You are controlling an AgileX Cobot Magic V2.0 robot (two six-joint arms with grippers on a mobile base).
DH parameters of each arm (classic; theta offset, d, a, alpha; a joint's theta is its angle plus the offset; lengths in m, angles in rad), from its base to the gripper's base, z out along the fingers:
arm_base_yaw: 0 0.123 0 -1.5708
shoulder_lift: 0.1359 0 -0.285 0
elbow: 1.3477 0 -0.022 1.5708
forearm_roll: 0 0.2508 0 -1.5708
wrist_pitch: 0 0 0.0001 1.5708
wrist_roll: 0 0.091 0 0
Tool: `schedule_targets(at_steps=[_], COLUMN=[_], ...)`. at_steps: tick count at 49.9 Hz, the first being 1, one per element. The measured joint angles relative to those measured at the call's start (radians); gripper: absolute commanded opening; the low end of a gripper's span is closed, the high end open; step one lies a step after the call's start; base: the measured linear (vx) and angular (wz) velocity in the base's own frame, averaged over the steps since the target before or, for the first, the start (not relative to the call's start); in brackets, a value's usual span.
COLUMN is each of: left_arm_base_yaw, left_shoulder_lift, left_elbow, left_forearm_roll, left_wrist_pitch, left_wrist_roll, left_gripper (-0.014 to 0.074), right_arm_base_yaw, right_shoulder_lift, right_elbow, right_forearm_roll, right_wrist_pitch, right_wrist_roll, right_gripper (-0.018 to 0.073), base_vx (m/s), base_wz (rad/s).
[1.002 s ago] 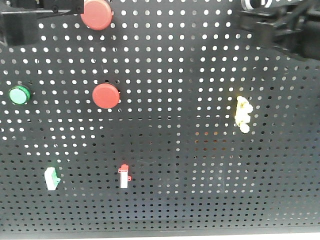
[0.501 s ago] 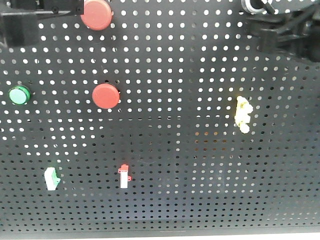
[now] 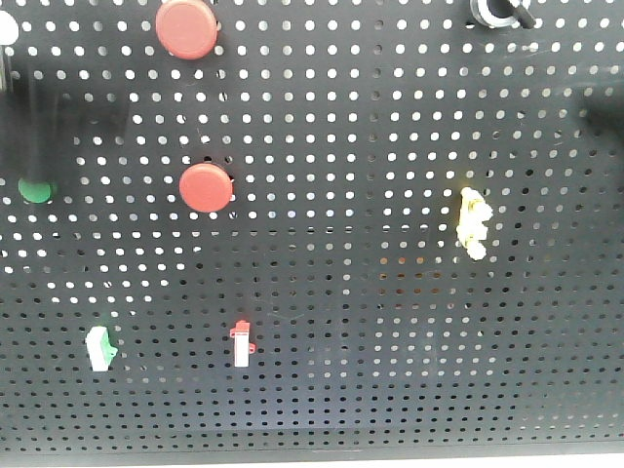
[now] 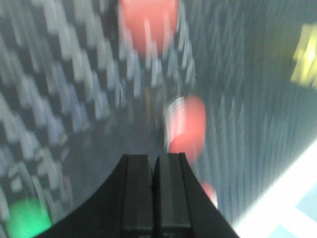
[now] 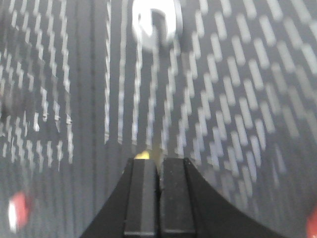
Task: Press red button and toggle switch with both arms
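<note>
On the black pegboard, one red button sits mid-left and another at the top. A yellow toggle switch is at the right. My left arm is a dark blur at the left edge, over part of the green button. My left gripper is shut and empty, with a blurred red button just ahead to its right. My right gripper is shut and empty, and a bit of the yellow switch shows at its tips. The right arm is a faint shadow.
A green-and-white switch and a red-and-white switch sit low on the board. A black-and-white ring is at the top right, and also shows in the right wrist view. Both wrist views are motion-blurred.
Both arms have left the top corners. The left arm has swept down over the green button as a blur. The right arm has dropped to a faint shadow at the right edge.
</note>
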Motion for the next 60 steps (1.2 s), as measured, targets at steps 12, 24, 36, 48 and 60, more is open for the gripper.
schedule_targets(at_steps=[12, 24, 36, 48, 60], left_arm_base_yaw=[0.0, 0.0, 0.0, 0.0, 0.0], left_shoulder_lift=[-0.282, -0.644, -0.797, -0.799, -0.799], left_elbow=[0.456, 0.802, 0.93, 0.939, 0.941], left_forearm_roll=[0.003, 0.003, 0.003, 0.003, 0.003], left_wrist_pitch=[-0.155, -0.205, -0.201, -0.138, -0.134], left_wrist_roll=[-0.003, -0.086, -0.098, -0.099, -0.099], left_gripper=[0.0001, 0.0001, 0.0001, 0.0001, 0.0001], right_arm_base_yaw=[0.0, 0.0, 0.0, 0.0, 0.0], right_shoulder_lift=[-0.31, -0.634, -0.737, -0.738, -0.738], right_elbow=[0.277, 0.503, 0.601, 0.64, 0.641], right_forearm_roll=[-0.031, -0.043, -0.044, -0.044, -0.044], right_wrist_pitch=[-0.028, -0.024, -0.02, 0.004, 0.008], right_wrist_roll=[0.0, 0.006, 0.047, 0.049, 0.049], right_gripper=[-0.0003, -0.0003, -0.0003, -0.0003, -0.0003], base_vx=[0.0, 0.0, 0.0, 0.0, 0.0], base_wz=[0.0, 0.0, 0.0, 0.0, 0.0])
